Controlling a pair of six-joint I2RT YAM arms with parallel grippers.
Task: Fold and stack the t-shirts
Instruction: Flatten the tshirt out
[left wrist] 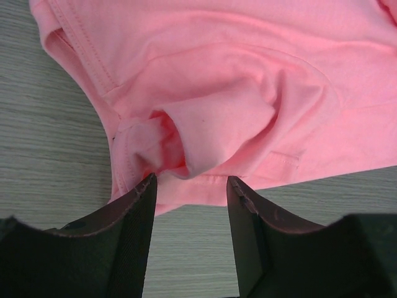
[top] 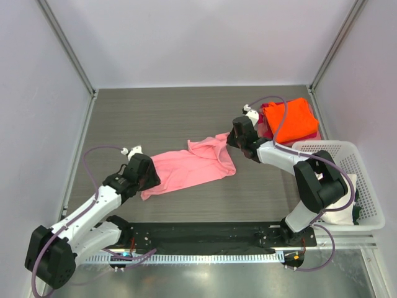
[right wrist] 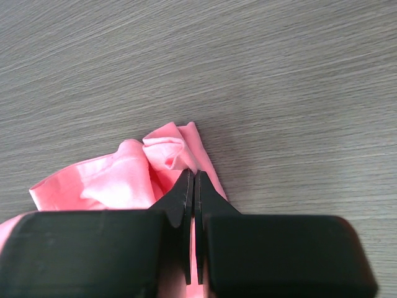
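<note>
The light pink t-shirt [top: 189, 166] lies stretched across the middle of the table, partly folded at its right end. My left gripper [top: 149, 180] is open at the shirt's left hem [left wrist: 198, 189], its fingers astride the edge without pinching it. My right gripper [top: 231, 141] is shut on the pink shirt's right corner [right wrist: 167, 152], bunching the cloth. The bright orange t-shirt [top: 290, 118] lies folded at the back right on top of the magenta-red one [top: 265, 131]. The cream-white t-shirt [top: 340, 211] sits in the basket behind my right arm.
A white plastic lattice basket [top: 360, 180] stands at the right edge of the table. A black rail [top: 198, 236] runs along the near edge between the arm bases. Grey walls enclose the table on three sides.
</note>
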